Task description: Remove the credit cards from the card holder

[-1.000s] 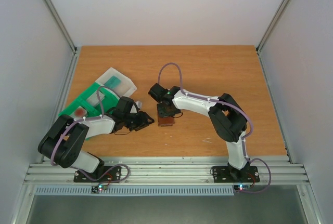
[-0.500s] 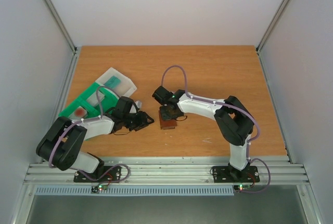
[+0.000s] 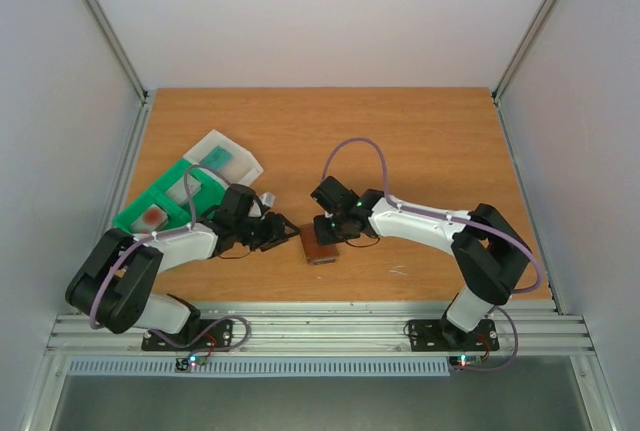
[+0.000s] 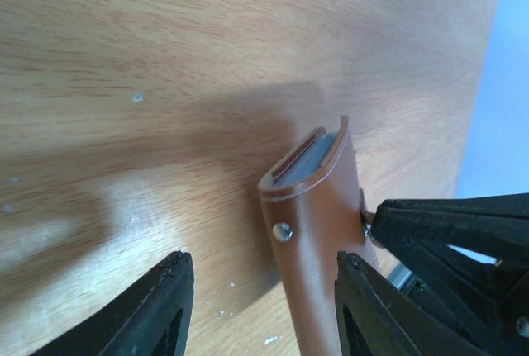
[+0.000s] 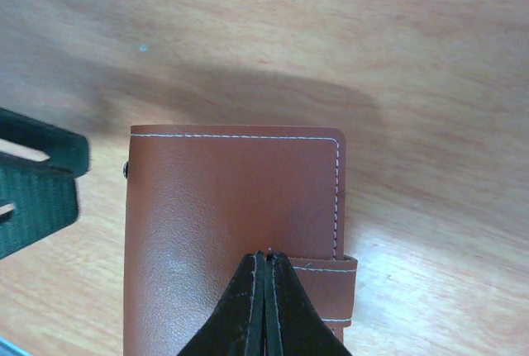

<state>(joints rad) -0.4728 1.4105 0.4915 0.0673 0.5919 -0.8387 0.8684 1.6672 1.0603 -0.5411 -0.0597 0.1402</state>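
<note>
The brown card holder [image 3: 318, 246] lies closed on the table between the two arms. My right gripper [image 3: 331, 232] is shut, its tips resting on the holder's brown face [image 5: 223, 199] beside the strap tab [image 5: 335, 286]. My left gripper [image 3: 284, 231] is open, and the holder's edge [image 4: 318, 232] with its grey-blue inside stands between its fingers [image 4: 165, 310], close to the right one. A red card [image 3: 152, 216] lies in the green tray. A pale teal card [image 3: 218, 158] lies on the clear box.
The green tray [image 3: 170, 196] and the clear plastic box [image 3: 235, 156] sit at the left of the table, behind my left arm. Metal frame rails run along the table's left and near edges.
My right arm has swung toward the near right, and the card holder has slid nearer with it. My left gripper has barely moved.
</note>
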